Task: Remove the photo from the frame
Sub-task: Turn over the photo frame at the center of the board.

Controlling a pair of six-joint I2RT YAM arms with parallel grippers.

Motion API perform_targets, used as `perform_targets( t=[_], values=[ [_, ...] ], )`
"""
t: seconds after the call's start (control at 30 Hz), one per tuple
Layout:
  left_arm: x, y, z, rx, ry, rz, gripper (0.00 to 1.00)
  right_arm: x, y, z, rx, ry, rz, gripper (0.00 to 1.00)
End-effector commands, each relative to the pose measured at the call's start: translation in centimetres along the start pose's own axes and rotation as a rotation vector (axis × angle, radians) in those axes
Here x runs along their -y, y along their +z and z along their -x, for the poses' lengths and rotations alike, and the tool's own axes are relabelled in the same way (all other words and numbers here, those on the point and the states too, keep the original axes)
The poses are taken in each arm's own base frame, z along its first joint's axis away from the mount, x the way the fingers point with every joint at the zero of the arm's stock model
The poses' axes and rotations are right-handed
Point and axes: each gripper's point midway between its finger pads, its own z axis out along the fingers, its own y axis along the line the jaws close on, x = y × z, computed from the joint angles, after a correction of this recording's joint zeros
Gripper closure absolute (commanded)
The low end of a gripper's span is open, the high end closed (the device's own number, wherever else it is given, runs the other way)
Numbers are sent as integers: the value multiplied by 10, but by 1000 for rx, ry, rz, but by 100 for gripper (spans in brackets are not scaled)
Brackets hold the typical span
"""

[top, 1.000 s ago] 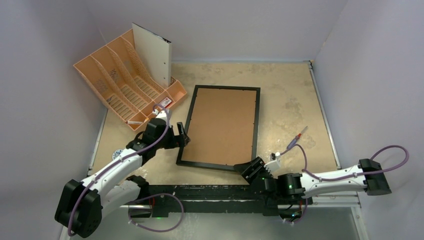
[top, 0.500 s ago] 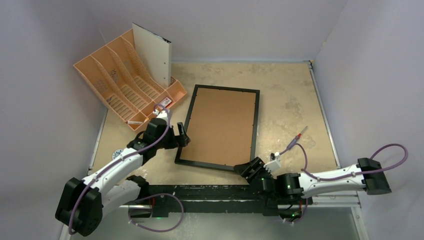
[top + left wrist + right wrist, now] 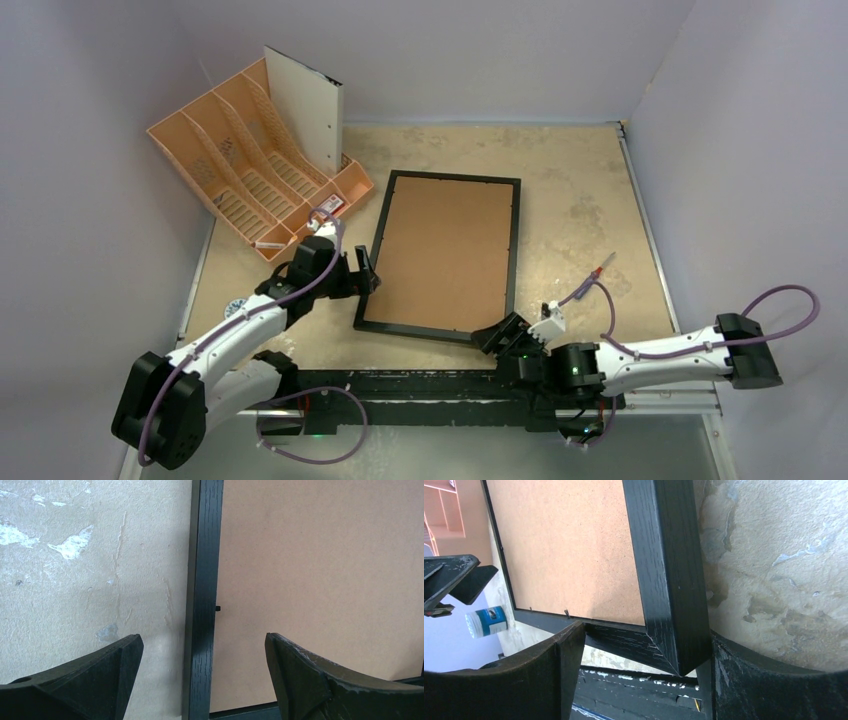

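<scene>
The fingers of my left gripper (image 3: pixel 202 640) stand wide apart and hold nothing. One is over the table (image 3: pixel 75 580), the other over the brown backing board (image 3: pixel 320 565), with the left rail of the frame (image 3: pixel 202 570) between them close to its near-left corner. My right gripper (image 3: pixel 641 647) is parted too, around the near-right corner. Its right finger is just against the outer edge, and nothing is clamped. The frame lies flat mid-table, back up. The photo I cannot see. An orange file organiser (image 3: pixel 230 170) sits far left, its corner close to the frame.
</scene>
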Motion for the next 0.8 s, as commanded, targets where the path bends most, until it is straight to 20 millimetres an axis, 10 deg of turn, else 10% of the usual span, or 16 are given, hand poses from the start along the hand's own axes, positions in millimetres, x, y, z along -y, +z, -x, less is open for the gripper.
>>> perform_targets(
  t=[0.0,0.77],
  values=[
    [6,-1,14,35,25,-12,2,4,-5,8,20,-36,-40,22],
    [2,-1,12,22,34,10,2,-10,-18,-13,-99,5,-79,14]
  ],
)
